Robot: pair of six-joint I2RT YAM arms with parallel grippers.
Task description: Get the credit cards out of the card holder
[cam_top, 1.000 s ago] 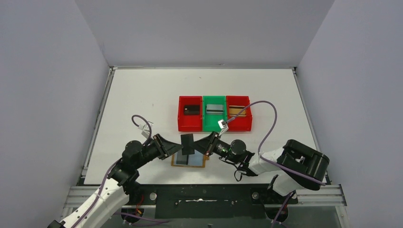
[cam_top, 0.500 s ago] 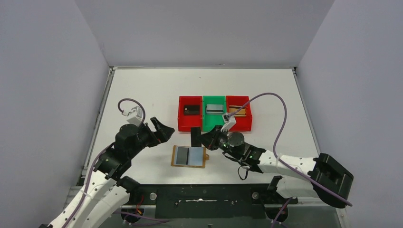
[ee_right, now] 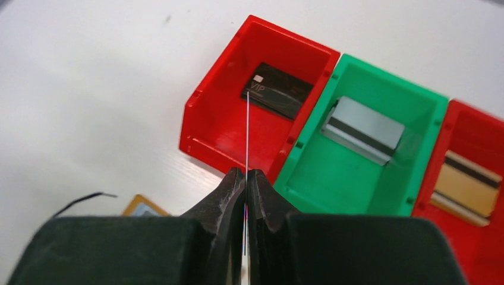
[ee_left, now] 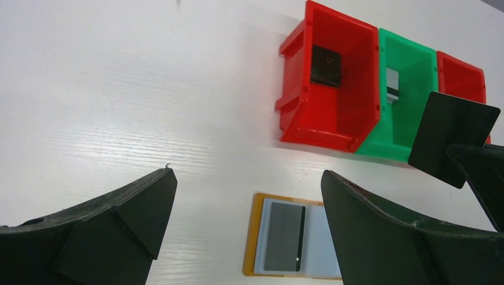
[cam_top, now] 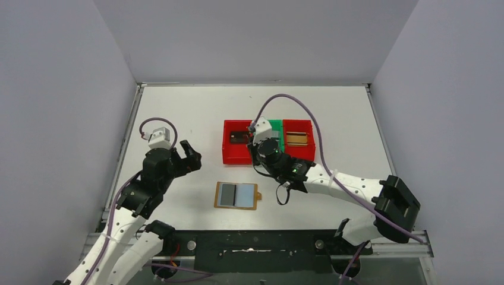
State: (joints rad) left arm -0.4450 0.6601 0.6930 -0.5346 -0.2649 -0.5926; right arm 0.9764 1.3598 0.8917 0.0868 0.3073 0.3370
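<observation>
Right tool [ee_right: 245,175] tight on black card [ee_left: 451,138]

Three bins stand side by side around the desk's middle: left bin [cam_top: 229,155], middle bin [ee_right: 345,184], right bin [cam_top: 311,142]. A first card [cam_top: 239,137] lies in the left one, a second card [ee_right: 362,129] in the middle, a third card [cam_top: 297,138] in the right. Before them, toward the near edge, the card holder [cam_top: 237,195] lies spread flat, a fourth card [ee_left: 284,236] in its left half. The right gripper [ee_right: 246,178] pinches an upright card [ee_left: 451,138] above the left bin's right side.
</observation>
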